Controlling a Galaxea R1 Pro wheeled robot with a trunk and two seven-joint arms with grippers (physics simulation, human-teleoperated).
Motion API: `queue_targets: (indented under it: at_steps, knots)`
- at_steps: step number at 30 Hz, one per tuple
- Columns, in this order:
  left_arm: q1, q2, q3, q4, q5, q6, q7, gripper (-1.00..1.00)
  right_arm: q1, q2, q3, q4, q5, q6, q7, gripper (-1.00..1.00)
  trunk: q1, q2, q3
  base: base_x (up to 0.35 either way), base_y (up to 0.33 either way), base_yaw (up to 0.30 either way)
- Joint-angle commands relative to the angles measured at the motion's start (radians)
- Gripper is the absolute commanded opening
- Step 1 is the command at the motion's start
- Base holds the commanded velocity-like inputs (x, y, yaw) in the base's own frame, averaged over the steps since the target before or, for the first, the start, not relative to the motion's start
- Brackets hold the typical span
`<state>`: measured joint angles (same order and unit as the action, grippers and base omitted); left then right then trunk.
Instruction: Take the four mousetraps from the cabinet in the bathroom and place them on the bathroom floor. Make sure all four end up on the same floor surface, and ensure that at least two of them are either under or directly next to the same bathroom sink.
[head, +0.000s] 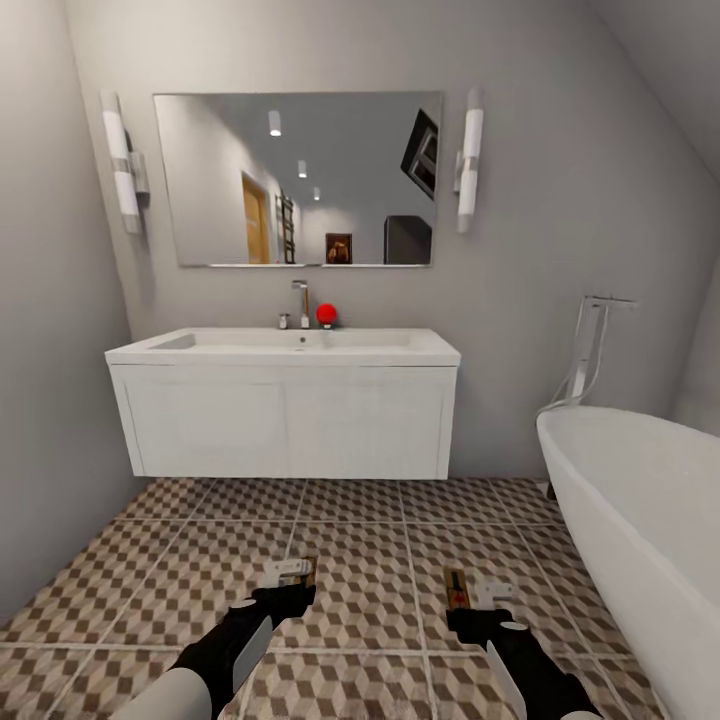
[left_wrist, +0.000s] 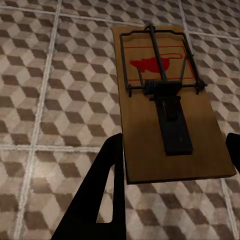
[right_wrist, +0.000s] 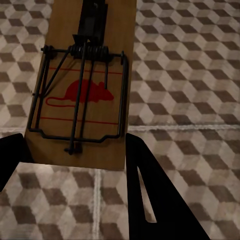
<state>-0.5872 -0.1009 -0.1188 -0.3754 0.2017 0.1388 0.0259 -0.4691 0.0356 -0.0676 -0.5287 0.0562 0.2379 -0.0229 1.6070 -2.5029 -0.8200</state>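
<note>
You face the floor (head: 370, 560), cube-patterned tiles running from your arms to the far wall. Straight ahead on that wall hangs the sink (head: 285, 415), wide and white, with a tap (head: 302, 303) and a red ball (head: 326, 314) on its far rim and a mirror (head: 300, 180) above. The bathtub (head: 640, 520) fills the right side, nearer to you than the sink.

Your left gripper (head: 290, 590) is low and near, left of centre. Its fingers (left_wrist: 107, 200) are pinched on the sides of a mousetrap (left_wrist: 170, 105). In the wrist view the board's long axis runs along the fingers, spring bar and red mouse mark at the end away from the gripper.

Your right gripper (head: 480, 612) sits level with it, right of centre, its fingers (right_wrist: 150, 195) pressed on a second mousetrap (right_wrist: 87, 85). That board also lies lengthwise along the fingers, red mark at the near end by the fingers, dark catch at the far end. In the head view it (head: 456, 585) points toward the sink.

Both traps hang above the tiles, well short of the sink.
</note>
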Motion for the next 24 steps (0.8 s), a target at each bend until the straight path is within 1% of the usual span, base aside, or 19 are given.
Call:
queue_targets:
  at_steps: [1, 6, 17, 20, 24]
  knots:
    - [0.000, 0.001, -0.007, -0.002, 0.008, 0.005, 0.005, -1.00, 0.000, 0.002, -0.006, -0.002, 0.002, 0.003, 0.003, -1.00, 0.000, -0.001, -0.005, 0.000, 0.000, 0.000]
    - [0.000, 0.001, -0.007, -0.002, 0.008, 0.004, 0.005, -1.00, 0.000, 0.001, -0.006, 0.000, 0.001, -0.022, 0.001, -1.00, 0.002, -0.002, -0.024, 0.000, 0.000, 0.000]
    - [0.000, 0.001, -0.007, -0.002, 0.008, 0.004, 0.005, -1.00, 0.000, 0.002, -0.002, 0.001, 0.001, -0.031, -0.014, -1.00, 0.007, -0.005, -0.067, 0.000, 0.000, 0.000]
    - [0.000, 0.001, -0.007, -0.002, 0.008, 0.004, 0.005, -1.00, 0.000, 0.003, 0.002, 0.001, 0.001, -0.032, -0.035, -1.00, 0.009, -0.005, -0.079, 0.000, 0.000, 0.000]
    - [0.000, 0.001, -0.007, -0.002, 0.008, 0.004, 0.005, -1.00, 0.000, 0.003, 0.003, 0.001, 0.001, -0.036, -0.046, -1.00, 0.011, -0.006, -0.094, 0.000, 0.000, 0.000]
